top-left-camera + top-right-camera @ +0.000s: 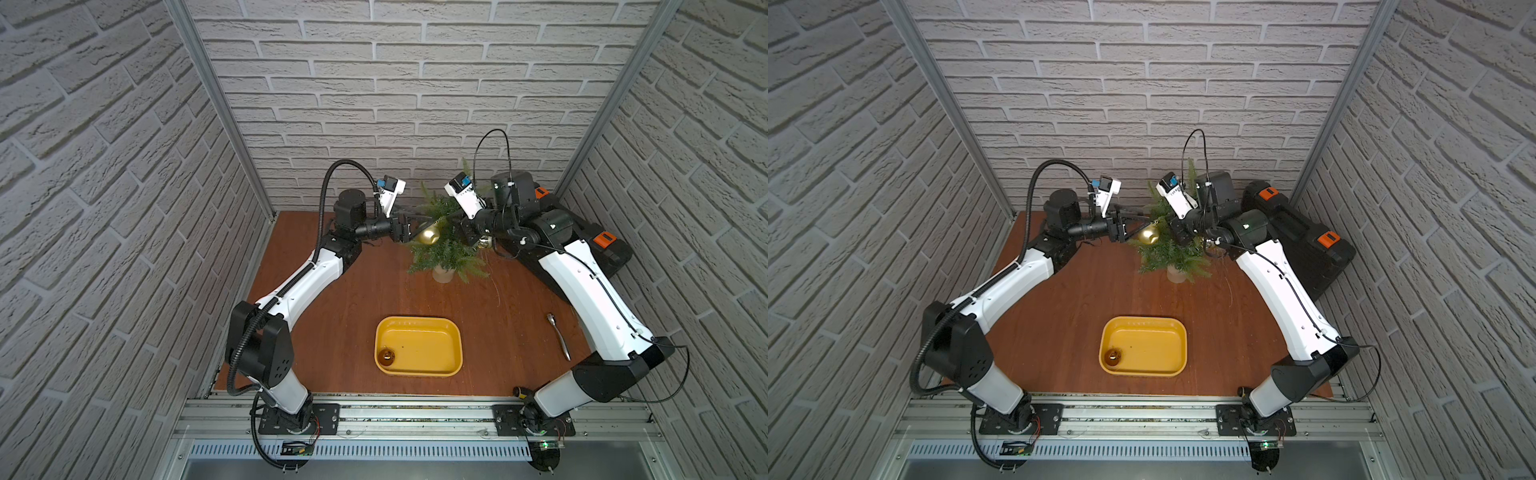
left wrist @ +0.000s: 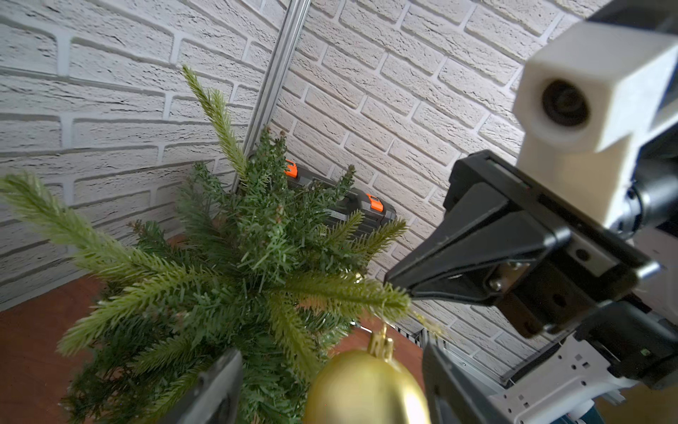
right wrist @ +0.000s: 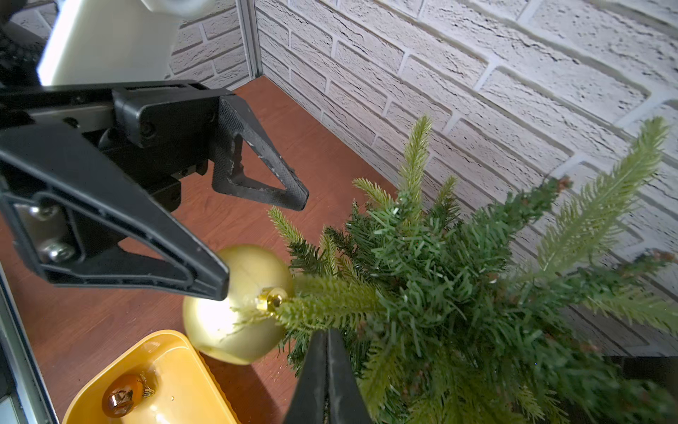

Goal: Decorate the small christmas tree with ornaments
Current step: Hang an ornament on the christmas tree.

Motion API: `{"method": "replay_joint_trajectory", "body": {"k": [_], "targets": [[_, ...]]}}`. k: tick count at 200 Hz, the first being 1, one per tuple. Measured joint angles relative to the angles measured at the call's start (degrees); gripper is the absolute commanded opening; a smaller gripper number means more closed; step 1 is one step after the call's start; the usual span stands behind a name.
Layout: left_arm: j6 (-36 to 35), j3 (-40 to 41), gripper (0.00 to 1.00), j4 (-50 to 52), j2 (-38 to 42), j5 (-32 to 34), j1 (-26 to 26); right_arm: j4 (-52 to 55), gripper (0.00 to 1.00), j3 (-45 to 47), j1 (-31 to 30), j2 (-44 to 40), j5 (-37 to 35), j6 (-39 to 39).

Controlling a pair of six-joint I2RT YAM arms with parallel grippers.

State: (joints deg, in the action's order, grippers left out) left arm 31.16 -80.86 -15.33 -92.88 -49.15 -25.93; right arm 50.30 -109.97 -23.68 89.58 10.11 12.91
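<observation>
matte gold ball point(image 2: 367, 389) cut off, cream pot point(image 1: 442, 275) half hidden

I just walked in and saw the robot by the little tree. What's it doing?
Two robot arms are decorating the small green artificial tree. A big matte gold ball hangs from a branch tip, with the left gripper open right by it. The shut right gripper sits at that branch. A small glossy amber-brown ball lies in the yellow plastic tray.
</observation>
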Motion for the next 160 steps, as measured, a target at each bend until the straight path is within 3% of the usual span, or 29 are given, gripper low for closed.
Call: {"method": "replay_joint_trajectory", "body": {"k": [41,74,93,160], "targets": [[-0.09,0.96,0.77,0.15,0.61,0.02,0.00,-0.39,0.12,-0.02,0.00,1.05,1.64,-0.09],[-0.22,1.11,0.77,0.35,0.61,0.00,0.00,-0.55,0.31,-0.02,0.00,1.20,3.17,-0.35],[-0.31,1.31,0.77,0.35,0.61,0.02,0.00,-0.81,0.36,-0.02,0.00,1.20,3.56,-0.35],[-0.61,1.49,0.75,0.42,0.61,0.17,0.00,-0.79,0.38,-0.02,0.00,0.66,2.89,-0.42]]}}
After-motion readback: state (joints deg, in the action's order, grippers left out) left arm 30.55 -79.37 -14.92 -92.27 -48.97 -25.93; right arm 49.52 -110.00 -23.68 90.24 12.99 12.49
